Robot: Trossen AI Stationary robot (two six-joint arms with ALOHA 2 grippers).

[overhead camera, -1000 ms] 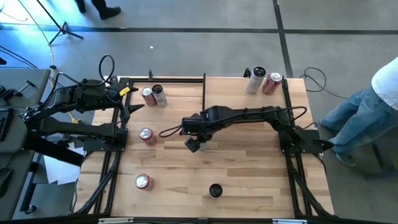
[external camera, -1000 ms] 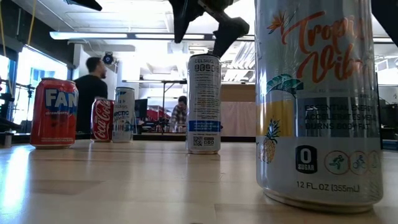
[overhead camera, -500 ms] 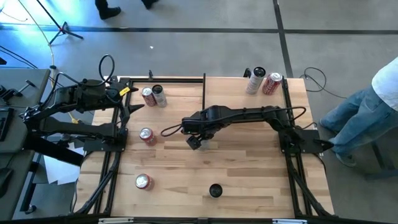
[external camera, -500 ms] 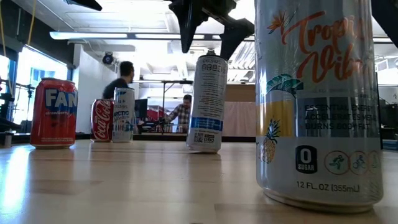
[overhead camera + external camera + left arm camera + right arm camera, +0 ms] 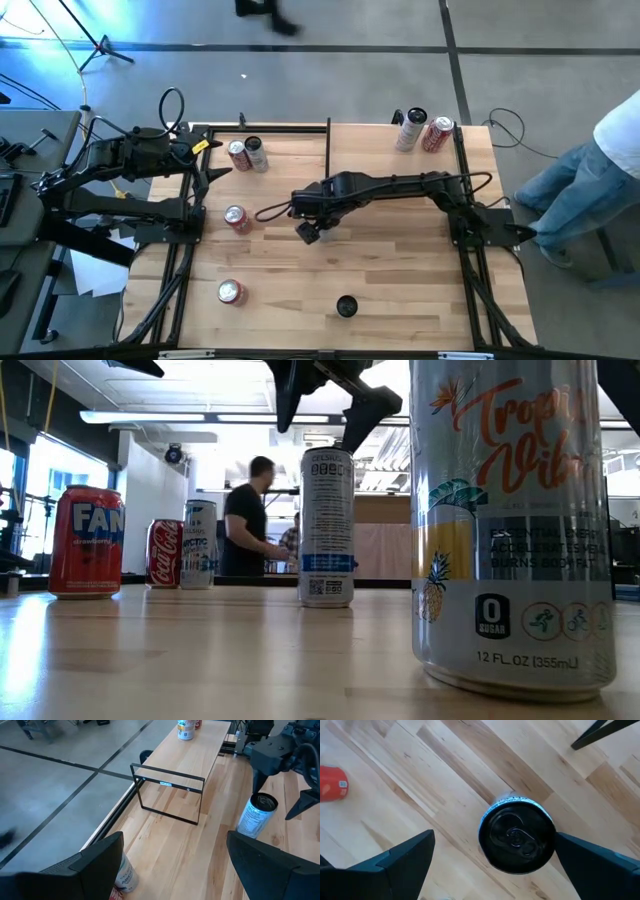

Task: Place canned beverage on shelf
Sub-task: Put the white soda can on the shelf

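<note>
Bright, even light over the counter (image 5: 390, 290) from above, shadows soft and short under the cans. Down at counter level the ceiling strip lights (image 5: 180, 417) blaze white and the far room washes out; the person (image 5: 245, 518) back there smears with motion blur. The big near can (image 5: 512, 520) looms soft-edged, its metal catching pale glare. Overhead, a cool blue cast pools at the far left floor (image 5: 40, 30), and a walker (image 5: 262, 10) blurs.

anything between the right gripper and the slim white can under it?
Nothing visible. The right gripper hangs open straight above the slim white-and-blue can with the black top, fingers either side, striped wooden tabletop around it, with a red can and a black frame bar farther off.
</note>
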